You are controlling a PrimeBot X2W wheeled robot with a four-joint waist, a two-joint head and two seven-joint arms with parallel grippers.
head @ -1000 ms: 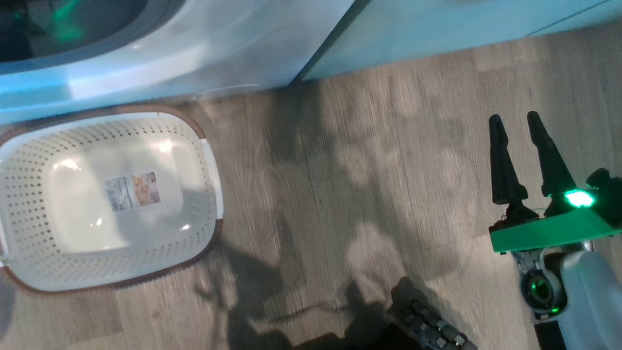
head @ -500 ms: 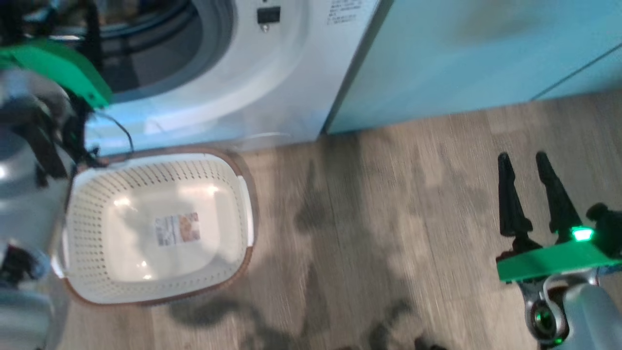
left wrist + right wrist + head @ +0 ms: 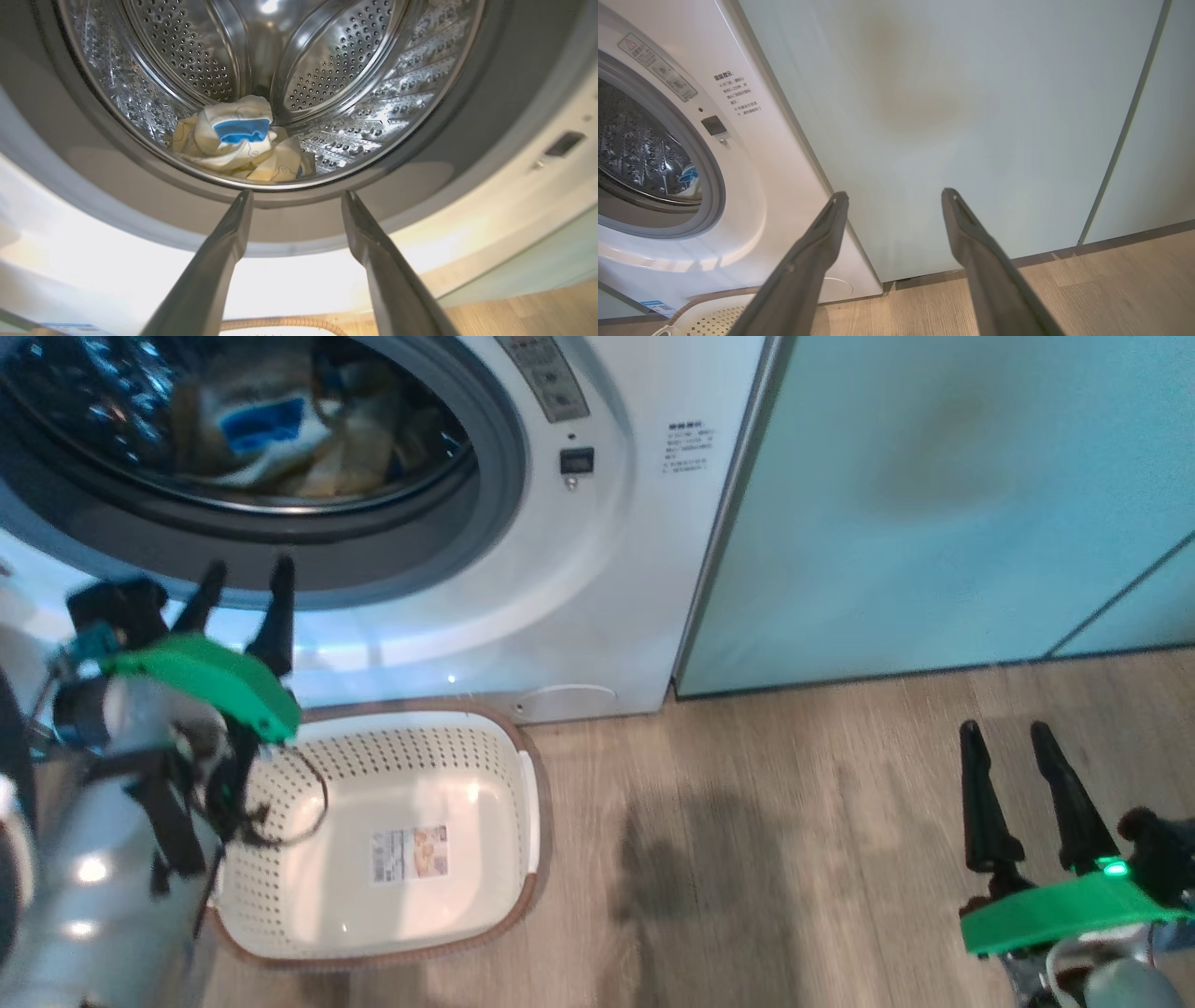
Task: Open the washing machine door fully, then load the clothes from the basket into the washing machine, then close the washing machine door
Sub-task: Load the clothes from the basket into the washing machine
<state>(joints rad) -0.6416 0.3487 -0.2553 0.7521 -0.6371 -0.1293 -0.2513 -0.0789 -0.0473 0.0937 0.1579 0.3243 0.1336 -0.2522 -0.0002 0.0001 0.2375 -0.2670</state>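
My left hand (image 3: pixel 249 566) and right hand (image 3: pixel 1005 730) stand open, empty; clothes (image 3: pixel 233 144) lie in the drum (image 3: pixel 373 107), judged soft, light, graspable by any fold.

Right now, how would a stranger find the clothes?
Start at the white washing machine beside the pale green cabinet. Low in its steel drum lie the clothes: a crumpled cream bundle, the only soft thing there, with a blue patch.

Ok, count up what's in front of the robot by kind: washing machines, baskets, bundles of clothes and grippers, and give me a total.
Washing machine: 1
Basket: 1
Bundle of clothes, in the drum: 1
Grippers: 2, left gripper and right gripper
Total: 5
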